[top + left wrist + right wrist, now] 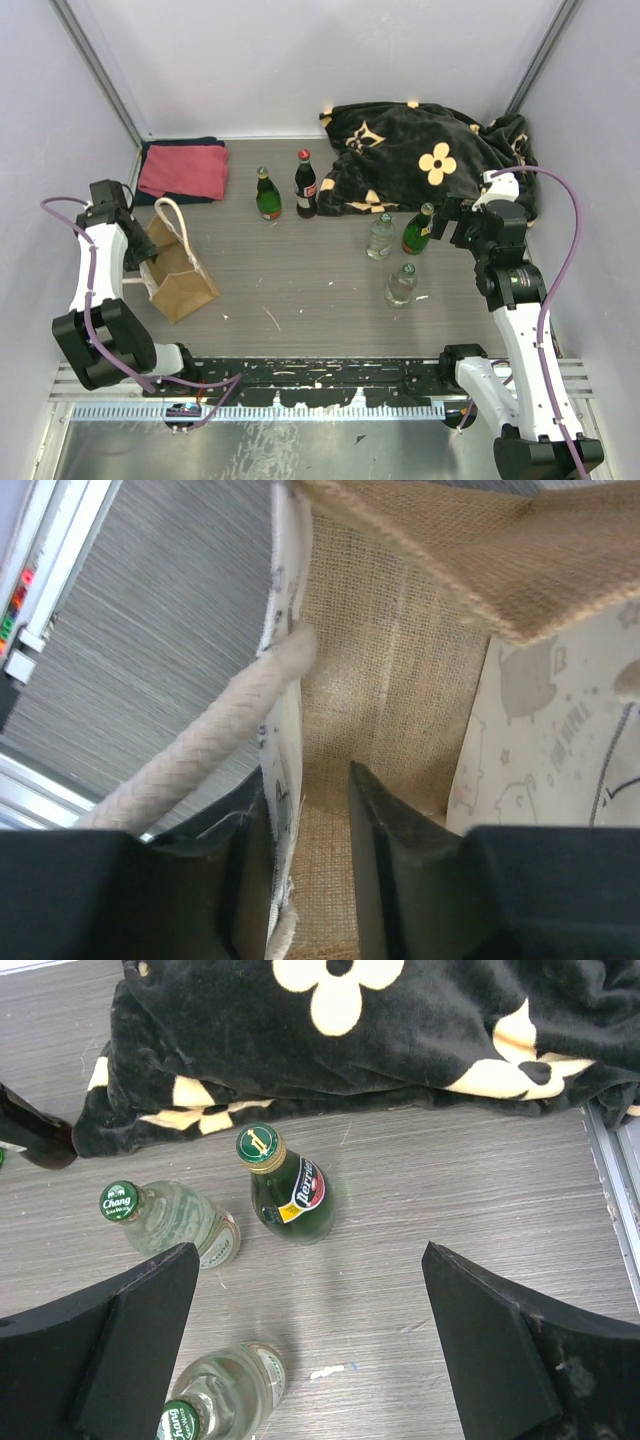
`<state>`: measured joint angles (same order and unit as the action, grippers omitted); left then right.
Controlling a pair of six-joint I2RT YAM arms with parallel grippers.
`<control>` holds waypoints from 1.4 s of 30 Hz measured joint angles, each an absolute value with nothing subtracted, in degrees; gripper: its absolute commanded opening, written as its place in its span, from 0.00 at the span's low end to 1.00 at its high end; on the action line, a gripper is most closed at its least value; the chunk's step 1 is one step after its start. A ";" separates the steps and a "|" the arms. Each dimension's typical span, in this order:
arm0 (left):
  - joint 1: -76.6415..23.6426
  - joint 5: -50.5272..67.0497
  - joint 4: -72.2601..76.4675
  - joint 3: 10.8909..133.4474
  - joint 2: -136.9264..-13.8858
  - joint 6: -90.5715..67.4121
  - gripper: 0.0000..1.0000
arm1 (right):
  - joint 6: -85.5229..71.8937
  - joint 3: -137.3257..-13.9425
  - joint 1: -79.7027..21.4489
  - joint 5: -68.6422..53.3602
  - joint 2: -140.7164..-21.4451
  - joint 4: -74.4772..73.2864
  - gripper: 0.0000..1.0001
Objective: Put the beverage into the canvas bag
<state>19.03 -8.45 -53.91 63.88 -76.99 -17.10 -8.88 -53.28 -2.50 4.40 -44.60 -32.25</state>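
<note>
Tan canvas bag (180,275) wall sits inside the half-open left gripper (308,780), unpinched. Right gripper (310,1255) gapes wide, empty; green bottle (292,1198) below.

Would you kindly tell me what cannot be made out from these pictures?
Floor of the canvas bag: left wrist view, mostly behind the left gripper.
The dark bottle: right wrist view, cut off by the left edge.
The nearest clear bottle: right wrist view, partly behind the right gripper and the bottom edge.
Top view: bottle labels too small to read.
Anything under the black blanket: hidden by it.
</note>
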 measured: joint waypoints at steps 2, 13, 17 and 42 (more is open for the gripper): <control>19.03 -8.29 -53.82 63.42 -77.01 -16.58 0.03 | -8.88 -53.41 -2.50 4.43 -44.60 -32.27 1.00; 19.07 -0.80 -58.61 68.97 -73.93 -15.27 0.00 | -8.86 -53.89 -2.50 4.40 -43.88 -33.34 1.00; 17.63 1.23 -61.91 75.24 -70.61 -14.00 0.00 | -8.88 -53.89 -2.50 4.38 -44.12 -33.39 1.00; -14.59 8.10 -62.26 78.32 -70.19 -31.09 0.00 | -8.80 -53.89 -2.50 4.80 -44.60 -33.47 1.00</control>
